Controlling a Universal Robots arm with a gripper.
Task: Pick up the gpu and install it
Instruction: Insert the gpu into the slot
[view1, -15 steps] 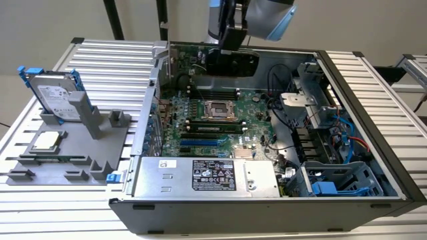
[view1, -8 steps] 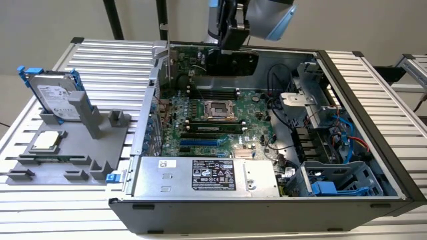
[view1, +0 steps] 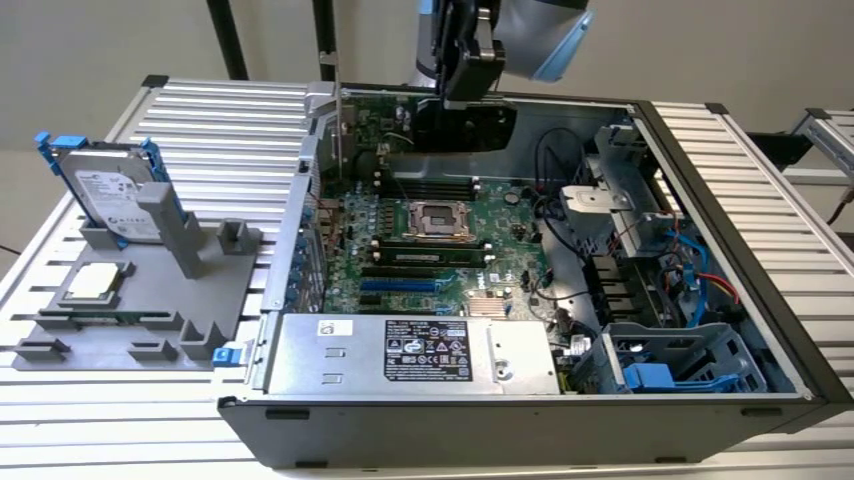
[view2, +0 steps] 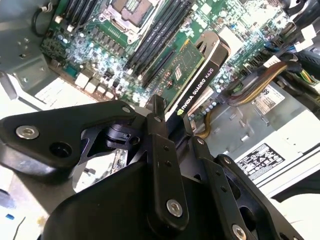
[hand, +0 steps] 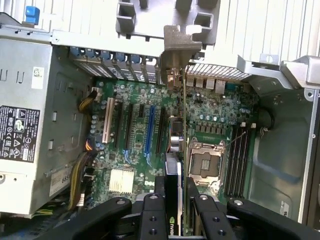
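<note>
Jaws clenched on the gpu, and the gripper hangs it on edge over the motherboard, inside the case. Install step, I'd say: it wants squaring over a slot.

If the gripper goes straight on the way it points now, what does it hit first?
Probably the motherboard: the graphics card clamped in the gripper would touch it first, between the slots and the processor socket; depth is unclear.

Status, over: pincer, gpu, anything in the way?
Pincer shut on gpu; it hangs on edge above motherboard, not yet seated. No obstruction seen below.
</note>
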